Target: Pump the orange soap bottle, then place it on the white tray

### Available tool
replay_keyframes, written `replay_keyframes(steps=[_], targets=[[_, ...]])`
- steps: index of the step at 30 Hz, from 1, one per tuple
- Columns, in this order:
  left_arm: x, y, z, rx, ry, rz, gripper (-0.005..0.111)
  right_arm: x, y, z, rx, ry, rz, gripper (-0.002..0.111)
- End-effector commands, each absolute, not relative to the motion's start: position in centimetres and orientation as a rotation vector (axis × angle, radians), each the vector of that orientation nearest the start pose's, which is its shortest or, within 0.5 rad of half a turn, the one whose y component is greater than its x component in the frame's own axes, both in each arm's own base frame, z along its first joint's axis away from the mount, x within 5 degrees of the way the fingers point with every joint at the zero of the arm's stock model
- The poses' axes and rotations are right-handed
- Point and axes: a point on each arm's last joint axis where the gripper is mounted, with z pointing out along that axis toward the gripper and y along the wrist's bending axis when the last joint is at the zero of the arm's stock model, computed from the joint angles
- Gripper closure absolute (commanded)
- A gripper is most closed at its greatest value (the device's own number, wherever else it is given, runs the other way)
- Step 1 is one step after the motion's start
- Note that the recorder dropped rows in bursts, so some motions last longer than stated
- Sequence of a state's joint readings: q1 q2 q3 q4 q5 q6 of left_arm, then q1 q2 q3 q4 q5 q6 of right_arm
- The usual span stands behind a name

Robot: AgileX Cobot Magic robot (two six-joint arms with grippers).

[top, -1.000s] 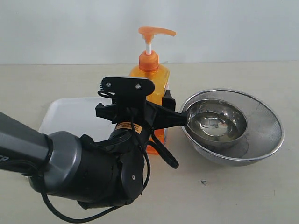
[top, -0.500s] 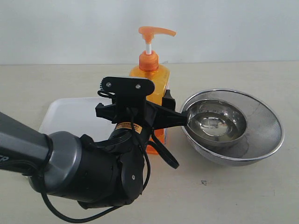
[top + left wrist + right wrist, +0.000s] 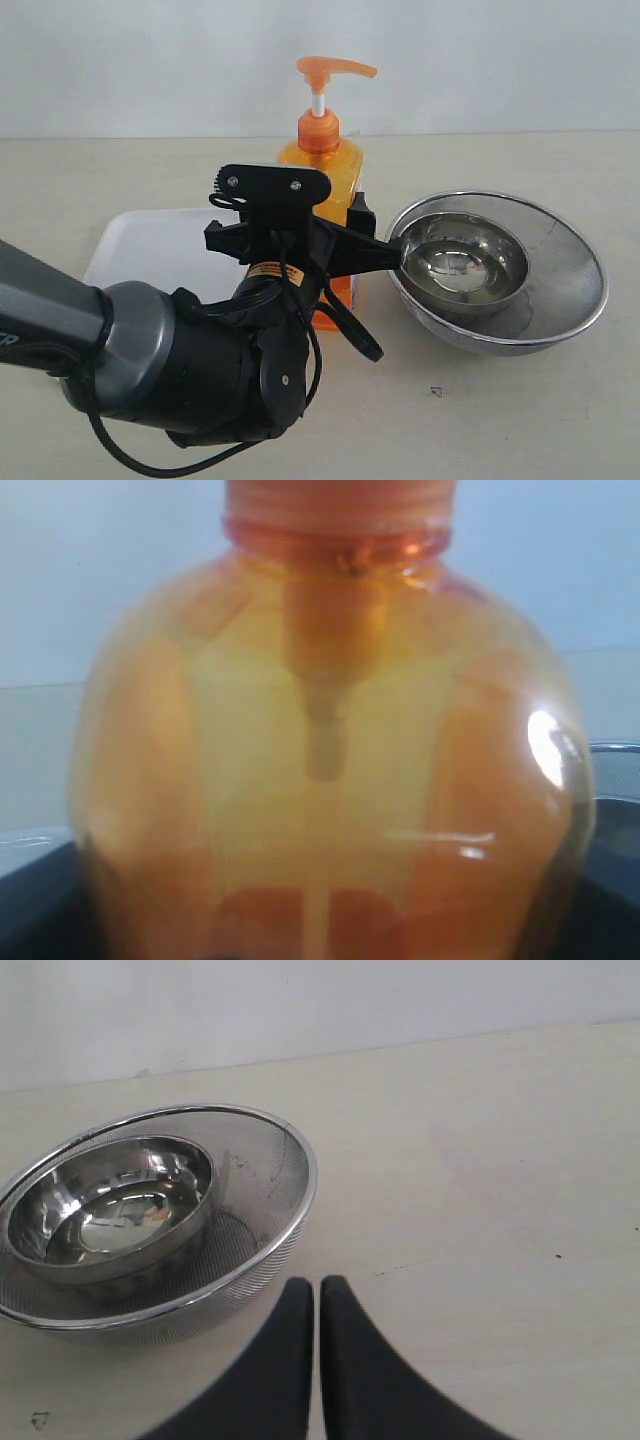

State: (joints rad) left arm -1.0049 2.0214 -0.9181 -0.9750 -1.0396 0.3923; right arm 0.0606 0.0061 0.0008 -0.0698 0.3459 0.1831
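Still pinching bottle in left jaws, unmoved, by tray. Keeping right jaws pressed together. Likely waiting on pumping before lifting onto tray.

Beige table bears white tray, orange soap bottle, mesh bowl.

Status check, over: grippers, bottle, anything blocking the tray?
Left gripper closed on bottle; right gripper shut, empty. Bottle upright beside tray, not on it. Bowls opposite side, nothing blocking.
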Motion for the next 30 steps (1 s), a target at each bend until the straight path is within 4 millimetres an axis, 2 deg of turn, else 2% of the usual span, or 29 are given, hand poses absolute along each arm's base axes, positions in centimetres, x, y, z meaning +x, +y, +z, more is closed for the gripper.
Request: replay_keyframes(steps=[1, 16, 30], targets=[[25.0, -27.9, 13.5, 0.138, 1.785, -0.193, 0.102, 5.3, 0.0, 18.2, 0.062, 1.828, 0.086, 0.109], [25.0, -28.0, 13.5, 0.156, 1.794, -0.208, 0.102, 5.4, 0.0, 18.3, 0.063, 1.823, 0.088, 0.109], [24.9, -27.1, 18.1, 0.129, 1.699, -0.162, 0.102, 5.4, 0.0, 18.3, 0.063, 1.823, 0.088, 0.109]])
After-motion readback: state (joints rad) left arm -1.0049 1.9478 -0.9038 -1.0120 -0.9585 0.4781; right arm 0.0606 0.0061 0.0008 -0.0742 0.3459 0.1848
